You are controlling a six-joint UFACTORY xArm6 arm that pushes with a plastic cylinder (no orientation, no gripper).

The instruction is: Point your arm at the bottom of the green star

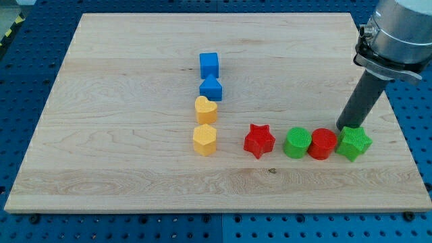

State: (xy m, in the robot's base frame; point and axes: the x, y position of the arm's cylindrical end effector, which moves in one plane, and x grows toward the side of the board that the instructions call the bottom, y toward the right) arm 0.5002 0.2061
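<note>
The green star [355, 143] lies near the view's right edge of the wooden board [121, 162], at the right end of a row of blocks. My tip [349, 127] is right at the star's top-left edge, just above it in the view, and seems to touch it. The rod slants up to the view's top right. A red cylinder [322, 144] touches the star's left side, with a green cylinder [297, 143] to its left.
A red star [259, 140] lies left of the green cylinder. A column stands mid-board: blue cube [209, 65], blue triangular block [210, 88], yellow heart [206, 109], yellow hexagon [204, 140]. The board's right edge runs close to the green star.
</note>
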